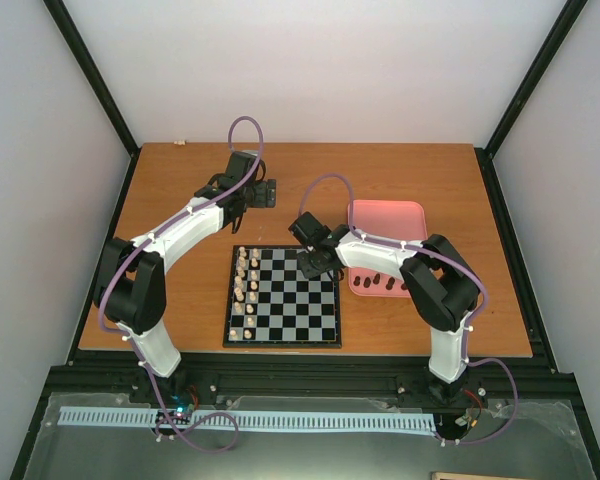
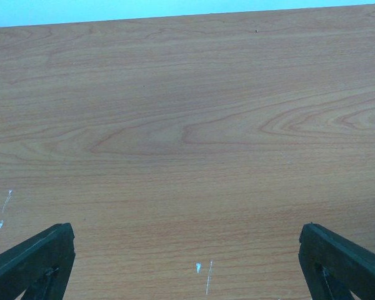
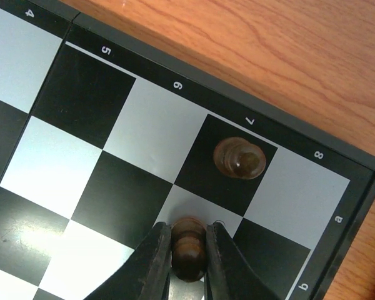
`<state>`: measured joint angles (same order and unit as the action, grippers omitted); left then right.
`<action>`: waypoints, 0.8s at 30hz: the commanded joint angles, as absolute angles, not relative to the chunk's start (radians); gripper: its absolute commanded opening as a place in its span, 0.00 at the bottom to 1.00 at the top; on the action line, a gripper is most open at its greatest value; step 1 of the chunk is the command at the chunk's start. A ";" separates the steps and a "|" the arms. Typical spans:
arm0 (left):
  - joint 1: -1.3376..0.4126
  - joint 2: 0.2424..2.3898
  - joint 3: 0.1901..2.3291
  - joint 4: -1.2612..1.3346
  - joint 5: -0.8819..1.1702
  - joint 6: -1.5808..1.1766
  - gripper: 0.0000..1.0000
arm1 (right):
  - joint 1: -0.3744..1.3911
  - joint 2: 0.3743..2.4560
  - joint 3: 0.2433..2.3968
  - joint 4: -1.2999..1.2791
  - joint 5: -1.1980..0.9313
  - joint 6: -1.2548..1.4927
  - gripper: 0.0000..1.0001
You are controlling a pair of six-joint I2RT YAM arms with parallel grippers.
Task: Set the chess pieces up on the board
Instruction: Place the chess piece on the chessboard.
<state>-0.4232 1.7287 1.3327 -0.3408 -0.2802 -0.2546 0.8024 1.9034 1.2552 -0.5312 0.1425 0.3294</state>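
Note:
The chessboard (image 1: pixel 315 320) lies at the table's middle front. My right gripper (image 1: pixel 315 262) is over its far right part, opening around a dark brown pawn (image 3: pixel 189 250) that stands on a light square. Another dark pawn (image 3: pixel 239 157) stands on the dark square by the 7 mark. The board's frame (image 3: pixel 175 84) runs across the right wrist view. Several dark pieces (image 1: pixel 378 283) lie in the pink tray. My left gripper (image 1: pixel 264 193) is open over bare wood behind the board; its fingertips (image 2: pixel 31 262) show at the lower corners of the left wrist view.
The pink tray (image 1: pixel 388 215) sits right of the board. Cream pieces (image 1: pixel 246 285) stand in two columns on the board's left side. The wooden table (image 2: pixel 187 137) has small white marks near the left gripper.

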 commanded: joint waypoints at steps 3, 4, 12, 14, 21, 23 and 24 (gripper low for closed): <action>-0.418 1.727 1.350 -0.341 -0.290 -0.264 1.00 | 0.810 1.925 1.278 -0.546 0.149 0.323 0.17; -0.417 1.728 1.350 -0.339 -0.290 -0.264 1.00 | 0.810 1.925 1.278 -0.546 0.149 0.323 0.17; -0.417 1.729 1.351 -0.341 -0.290 -0.262 1.00 | 0.810 1.899 1.262 -0.532 0.133 0.308 0.34; -0.418 1.729 1.351 -0.341 -0.289 -0.262 1.00 | 0.810 1.889 1.258 -0.529 0.134 0.302 0.37; -0.418 1.729 1.353 -0.341 -0.290 -0.261 1.00 | 0.810 1.758 1.230 -0.517 0.124 0.296 0.41; -0.417 1.729 1.353 -0.341 -0.289 -0.261 1.00 | 0.810 1.685 1.212 -0.515 0.130 0.289 0.47; -0.417 1.730 1.352 -0.342 -0.288 -0.261 1.00 | 0.810 1.648 1.203 -0.518 0.146 0.288 0.50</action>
